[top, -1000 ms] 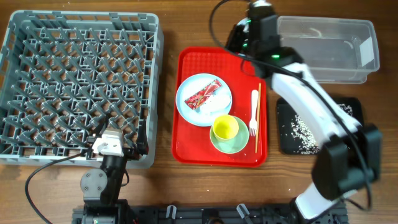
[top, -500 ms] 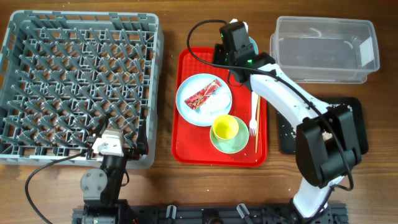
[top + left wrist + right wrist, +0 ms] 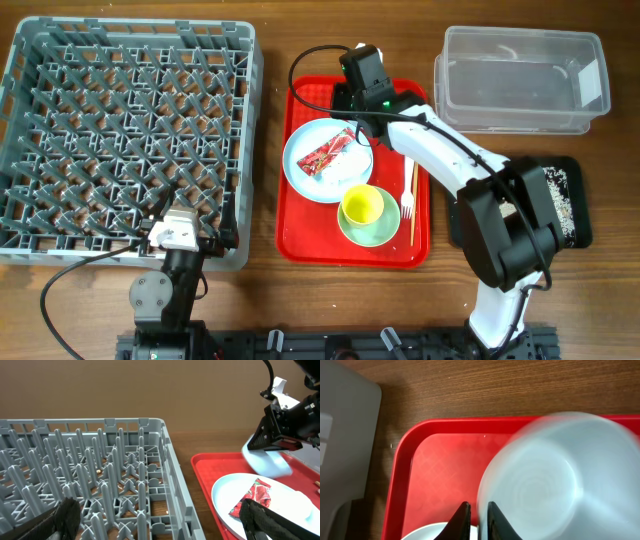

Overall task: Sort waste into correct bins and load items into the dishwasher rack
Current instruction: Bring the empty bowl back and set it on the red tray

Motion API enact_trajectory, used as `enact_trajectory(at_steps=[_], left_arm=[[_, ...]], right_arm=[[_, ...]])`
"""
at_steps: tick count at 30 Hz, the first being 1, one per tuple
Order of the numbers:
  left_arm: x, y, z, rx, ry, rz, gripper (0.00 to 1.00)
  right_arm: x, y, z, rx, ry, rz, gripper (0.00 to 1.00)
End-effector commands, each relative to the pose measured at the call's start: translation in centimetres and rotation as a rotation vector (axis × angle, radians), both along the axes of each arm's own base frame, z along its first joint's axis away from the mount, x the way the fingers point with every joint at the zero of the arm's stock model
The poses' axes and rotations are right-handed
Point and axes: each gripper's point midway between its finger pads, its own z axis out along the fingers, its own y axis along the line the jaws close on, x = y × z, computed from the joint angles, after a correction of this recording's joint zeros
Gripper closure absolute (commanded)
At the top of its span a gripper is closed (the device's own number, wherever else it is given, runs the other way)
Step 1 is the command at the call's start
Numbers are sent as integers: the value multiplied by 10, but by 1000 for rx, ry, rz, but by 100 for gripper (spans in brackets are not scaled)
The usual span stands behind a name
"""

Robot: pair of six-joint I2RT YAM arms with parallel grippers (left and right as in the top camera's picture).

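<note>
The brown wooden surface (image 3: 265, 305) carries the grey dishwasher rack (image 3: 130, 140) on the left, a red tray (image 3: 300, 215) in the middle, and a clear plastic tub (image 3: 520, 85) on the right with a black tray (image 3: 572, 228) nearer the robot. The right gripper (image 3: 478, 512) hangs over the far end of the red tray. Its jaws are nearly closed, with a narrow gap at the rim of the pale blue bowl (image 3: 550, 480). The bowl is blurred and tilted above the tray, and it cannot be told whether the jaws grip it. On the red tray lie a pale plate (image 3: 305, 150) bearing the red snack wrapper (image 3: 328, 152), the yellow cup (image 3: 362, 205) standing in the pale green bowl (image 3: 378, 234), the white fork (image 3: 408, 185) and the chopsticks (image 3: 416, 200). Whitish rice scraps (image 3: 560, 195) speckle the black tray. The left gripper (image 3: 160, 519) sits at the rack's near edge, jaws spread wide and holding nothing.
</note>
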Motion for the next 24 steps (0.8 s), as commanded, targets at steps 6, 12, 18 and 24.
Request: enact_trajectory(at_steps=[6, 12, 18, 24], left_arm=[[-4, -22, 24, -3, -106, -132, 0], [-16, -38, 70, -78, -218, -233, 0], [8, -49, 96, -79, -32, -293, 0], [81, -82, 121, -127, 330, -496, 0]], right_arm=[[2, 12, 12, 46, 7, 34, 77], [17, -16, 94, 74, -62, -22, 30], [29, -110, 181, 120, -162, -190, 0], [6, -227, 224, 129, -198, -433, 0]])
